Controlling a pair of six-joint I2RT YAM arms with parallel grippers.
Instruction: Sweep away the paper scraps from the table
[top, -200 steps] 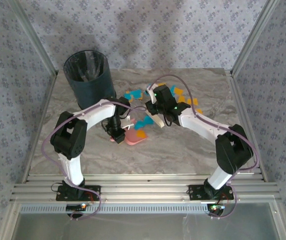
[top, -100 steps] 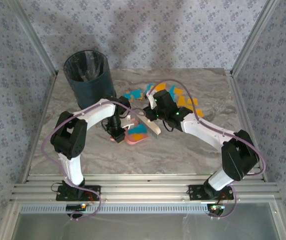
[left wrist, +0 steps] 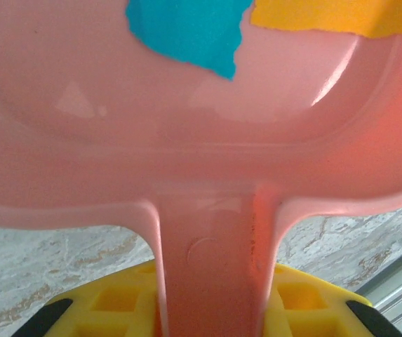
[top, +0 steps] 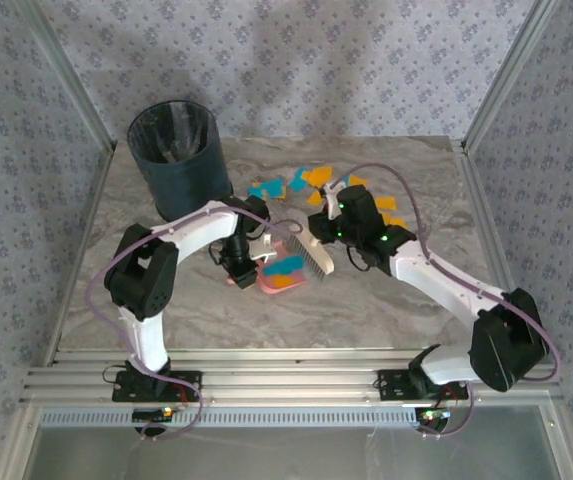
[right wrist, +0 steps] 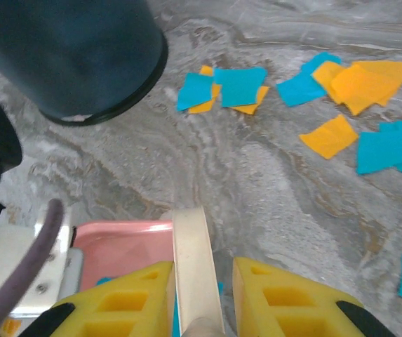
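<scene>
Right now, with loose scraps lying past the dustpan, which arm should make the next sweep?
Right. The right gripper is shut on the brush, nearest the paper scraps. The left gripper is shut on the dustpan handle, probably best as catcher.

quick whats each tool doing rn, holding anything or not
Left tool: shut on the pink dustpan handle.
Right tool: shut on the cream brush handle.
</scene>
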